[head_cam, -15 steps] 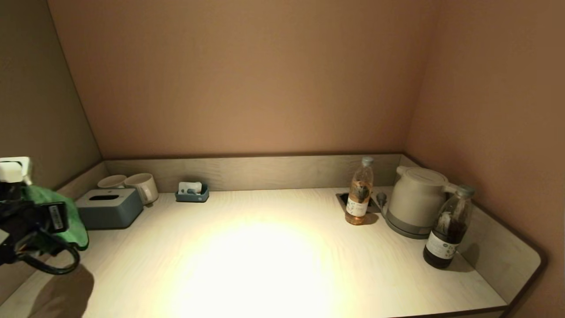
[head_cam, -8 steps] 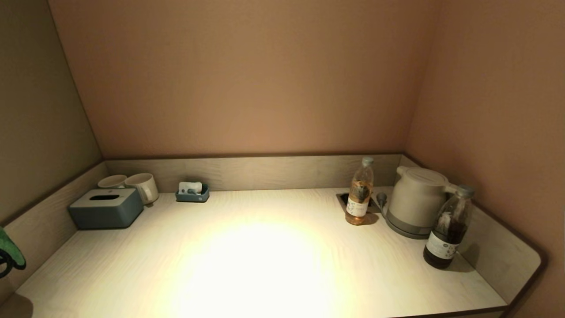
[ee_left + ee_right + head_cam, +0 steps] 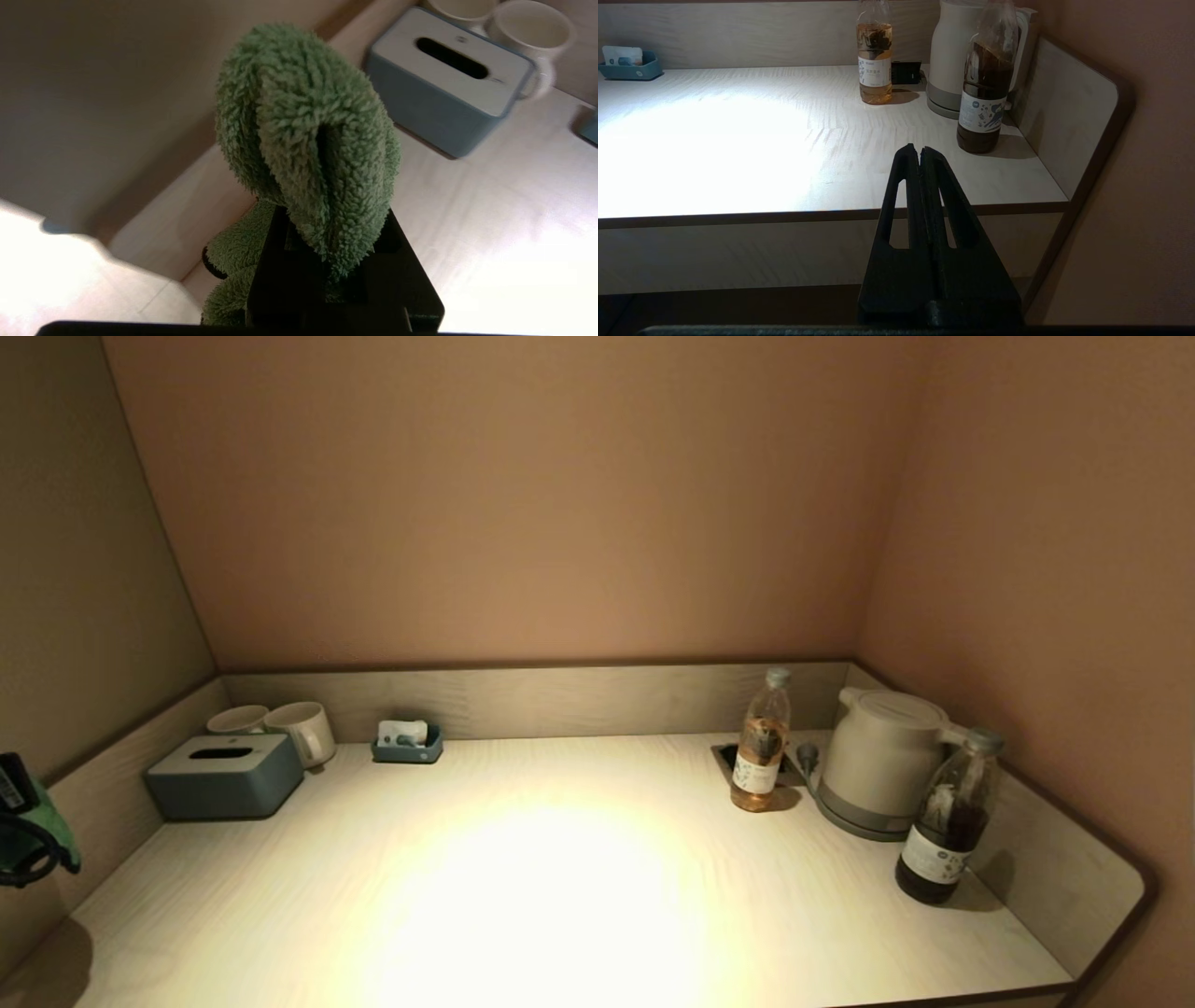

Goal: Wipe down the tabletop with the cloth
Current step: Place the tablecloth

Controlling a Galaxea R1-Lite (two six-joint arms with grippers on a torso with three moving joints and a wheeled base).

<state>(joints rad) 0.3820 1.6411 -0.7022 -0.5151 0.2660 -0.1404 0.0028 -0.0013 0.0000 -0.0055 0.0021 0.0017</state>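
The left gripper (image 3: 28, 831), clamping the cloth (image 3: 303, 140), has edged back in at nine o'clock above the worktop (image 3: 560, 877); wiping seems unstarted. The right gripper (image 3: 920, 151) stays closed, parked.

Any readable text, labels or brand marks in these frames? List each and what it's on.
None can be read.
light tea bottle: white label with print, too small to read.
dark tea bottle: white label with a small round logo and print, too blurred to read.
tissue box: small mark by the slot, illegible.
left gripper: white sticker on the arm, illegible.
kettle, mugs: no visible text.
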